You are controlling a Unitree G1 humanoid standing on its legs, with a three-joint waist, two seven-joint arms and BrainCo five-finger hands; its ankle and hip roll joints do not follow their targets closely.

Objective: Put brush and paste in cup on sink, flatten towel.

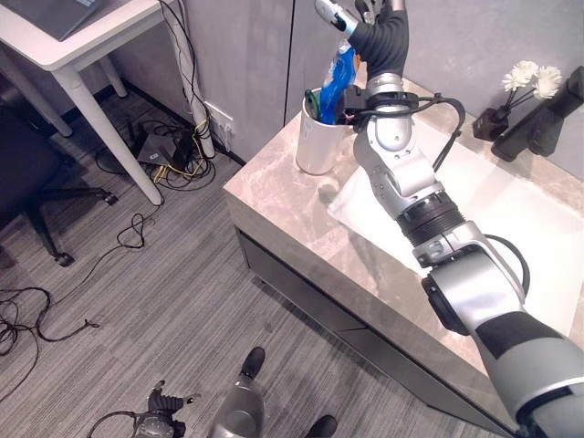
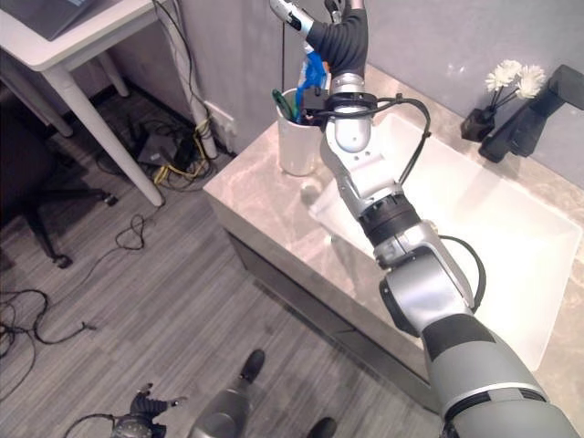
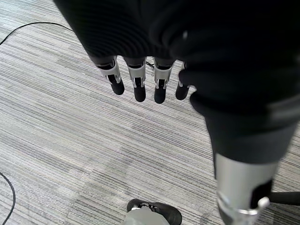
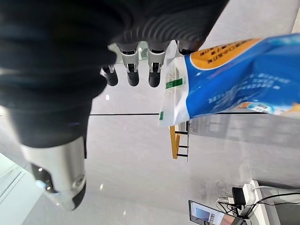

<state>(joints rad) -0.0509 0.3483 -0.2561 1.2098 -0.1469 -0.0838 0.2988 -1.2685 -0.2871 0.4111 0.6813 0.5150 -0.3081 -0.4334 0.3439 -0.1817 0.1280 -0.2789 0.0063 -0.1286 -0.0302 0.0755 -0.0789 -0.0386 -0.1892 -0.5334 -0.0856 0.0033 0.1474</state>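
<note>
Right hand [image 4: 136, 70] hovers above the white cup [image 1: 321, 139] on the sink counter [image 1: 274, 196], fingers straight and relaxed, holding nothing; paste tube [image 1: 338, 78] and green brush [image 1: 313, 100] stand in the cup, so flattening the towel [image 1: 360, 205] likely comes next; left hand [image 3: 140, 79] hangs over the floor, fingers loose.

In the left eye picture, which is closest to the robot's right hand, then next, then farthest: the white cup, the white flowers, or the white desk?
From the right hand:
1. White cup, just below it on the counter corner.
2. White flowers, along the back wall on the robot's right.
3. White desk, across the floor on the robot's left.
</note>
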